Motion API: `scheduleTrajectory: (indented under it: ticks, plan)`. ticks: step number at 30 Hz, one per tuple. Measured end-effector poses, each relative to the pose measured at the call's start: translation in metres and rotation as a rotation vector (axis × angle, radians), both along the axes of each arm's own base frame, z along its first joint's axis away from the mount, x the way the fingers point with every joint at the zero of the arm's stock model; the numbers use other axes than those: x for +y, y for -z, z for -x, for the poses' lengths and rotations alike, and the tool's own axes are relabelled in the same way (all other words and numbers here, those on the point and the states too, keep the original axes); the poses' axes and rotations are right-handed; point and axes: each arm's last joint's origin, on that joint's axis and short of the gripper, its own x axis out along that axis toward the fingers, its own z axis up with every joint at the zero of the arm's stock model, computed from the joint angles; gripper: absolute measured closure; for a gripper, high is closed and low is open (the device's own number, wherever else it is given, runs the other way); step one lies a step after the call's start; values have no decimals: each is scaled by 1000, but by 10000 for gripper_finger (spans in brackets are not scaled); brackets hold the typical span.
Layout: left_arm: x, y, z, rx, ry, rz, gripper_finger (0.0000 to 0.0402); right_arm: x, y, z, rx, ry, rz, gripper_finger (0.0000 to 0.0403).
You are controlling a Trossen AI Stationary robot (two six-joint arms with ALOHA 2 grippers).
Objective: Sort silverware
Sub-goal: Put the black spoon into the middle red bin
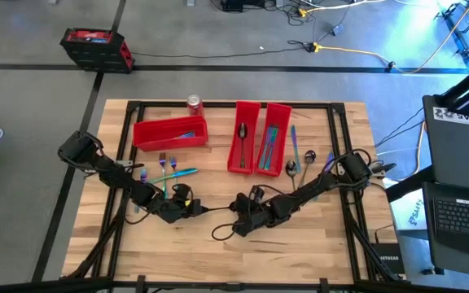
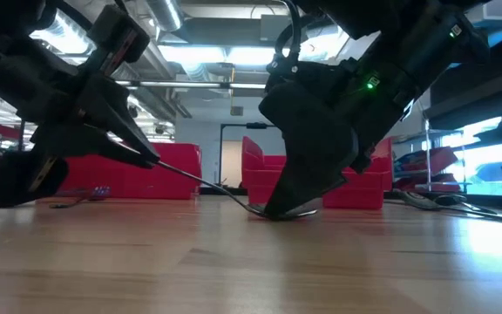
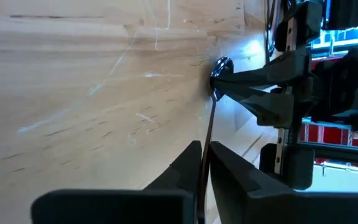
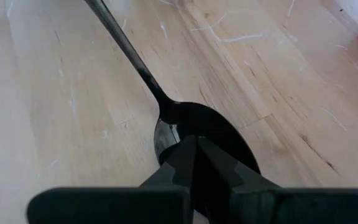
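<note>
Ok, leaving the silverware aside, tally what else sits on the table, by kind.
Red bins: 3
Red soda can: 1
Total: 4

Three long red plastic bins (image 1: 170,132) (image 1: 244,137) (image 1: 273,140) are counted across the upper middle of the high view. One red soda can (image 1: 194,103) is seen above them. Two dark six-joint arms (image 1: 116,172) (image 1: 316,185) are counted. The loose iridescent cutlery pieces are too small to be counted surely.
</note>
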Motion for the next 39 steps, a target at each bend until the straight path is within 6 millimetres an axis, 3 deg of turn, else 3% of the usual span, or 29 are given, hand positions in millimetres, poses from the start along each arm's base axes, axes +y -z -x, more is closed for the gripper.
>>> scheduleTrajectory:
  ticks: [6,13,23,31,39]
  plan:
    - [0,-1,-1,-15,-9,-2,399,3,-6,-5,19,-29,-24,392]
    - [0,-1,-1,-15,-15,-16,401,10,-27,-17,74,-122,6,334]
    - [1,-1,-1,-20,-19,-43,402,-5,-60,-25,285,-204,143,274]
    - [-2,-16,-7,-162,23,-87,401,-24,-108,-15,337,-187,273,269]
    - [-2,-19,-7,-203,23,-103,401,-48,-181,22,157,82,428,269]
